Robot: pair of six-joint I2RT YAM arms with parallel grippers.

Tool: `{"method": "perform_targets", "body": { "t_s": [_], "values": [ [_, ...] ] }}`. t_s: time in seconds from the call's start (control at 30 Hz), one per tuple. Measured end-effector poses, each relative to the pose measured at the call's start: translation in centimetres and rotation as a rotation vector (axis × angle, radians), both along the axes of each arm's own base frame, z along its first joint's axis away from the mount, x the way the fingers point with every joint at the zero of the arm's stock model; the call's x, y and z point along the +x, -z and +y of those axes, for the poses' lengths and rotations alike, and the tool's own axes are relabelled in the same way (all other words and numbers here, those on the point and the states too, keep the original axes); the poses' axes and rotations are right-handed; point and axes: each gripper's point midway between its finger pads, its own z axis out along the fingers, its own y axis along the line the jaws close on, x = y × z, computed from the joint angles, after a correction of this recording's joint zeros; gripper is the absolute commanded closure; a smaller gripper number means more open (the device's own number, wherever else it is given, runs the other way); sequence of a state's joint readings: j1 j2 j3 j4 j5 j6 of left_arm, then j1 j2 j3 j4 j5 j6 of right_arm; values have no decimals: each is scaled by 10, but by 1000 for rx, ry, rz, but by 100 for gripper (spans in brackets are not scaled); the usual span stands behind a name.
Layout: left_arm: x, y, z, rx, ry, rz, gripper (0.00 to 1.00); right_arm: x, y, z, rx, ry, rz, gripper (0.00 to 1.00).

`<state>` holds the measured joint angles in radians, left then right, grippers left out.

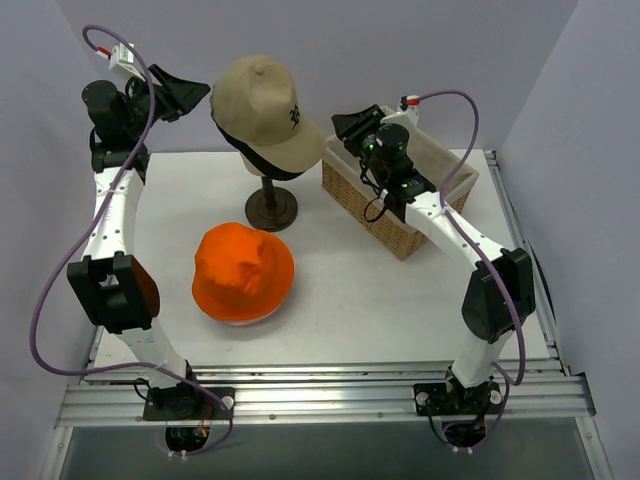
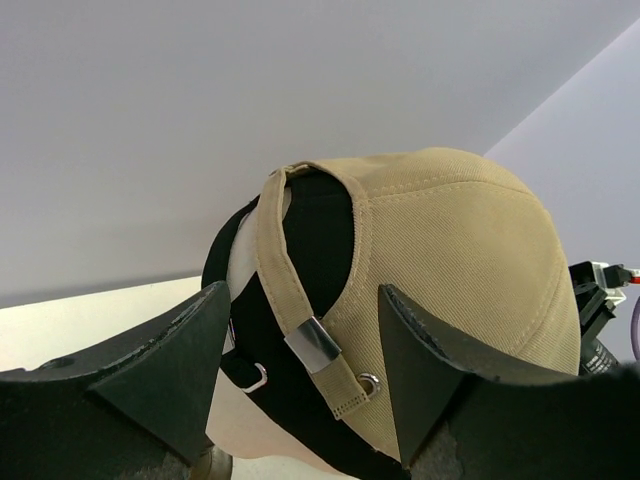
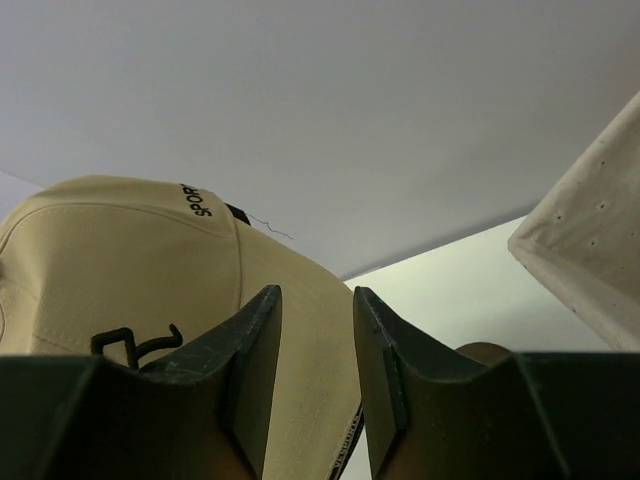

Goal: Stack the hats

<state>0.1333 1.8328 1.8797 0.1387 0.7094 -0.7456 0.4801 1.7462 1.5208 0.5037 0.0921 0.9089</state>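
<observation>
The tan baseball cap (image 1: 262, 100) sits on top of a black cap (image 1: 272, 166) on the mannequin head at the back of the table. My left gripper (image 1: 193, 92) hovers open just to the left of them. In the left wrist view its wide gap (image 2: 305, 300) frames the tan cap's strap buckle (image 2: 318, 345) and the black cap (image 2: 320, 230). My right gripper (image 1: 340, 125) sits at the tan brim's tip with its jaws a narrow way apart (image 3: 316, 295), and the brim (image 3: 300, 340) shows in that gap. The orange bucket hat (image 1: 243, 270) lies mid-table with a pale rim under its near edge.
The mannequin's dark stand (image 1: 272, 208) rises behind the orange hat. A wicker basket (image 1: 400, 228) with a cream liner (image 3: 590, 250) stands at the back right, under my right arm. The grey wall is close behind both grippers.
</observation>
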Motion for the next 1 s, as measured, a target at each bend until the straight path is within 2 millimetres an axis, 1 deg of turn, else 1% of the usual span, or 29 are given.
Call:
{"method": "perform_targets", "body": {
  "t_s": [0.13, 0.27, 0.47, 0.53, 0.7, 1.0],
  "values": [
    [1, 4, 0, -2, 2, 9, 31, 4, 10, 1, 48, -24, 32, 66],
    [1, 4, 0, -2, 2, 9, 31, 1, 16, 7, 81, -60, 59, 66],
    [1, 4, -1, -2, 3, 9, 31, -2, 19, 13, 113, -95, 75, 66],
    [1, 4, -1, -2, 3, 9, 30, -1, 21, 14, 117, -96, 82, 64],
    [0, 4, -2, -1, 5, 8, 31, 0, 29, 15, 113, -94, 105, 64],
    [0, 4, -4, 0, 9, 8, 31, 0, 33, 15, 120, -95, 116, 63]
  ]
}}
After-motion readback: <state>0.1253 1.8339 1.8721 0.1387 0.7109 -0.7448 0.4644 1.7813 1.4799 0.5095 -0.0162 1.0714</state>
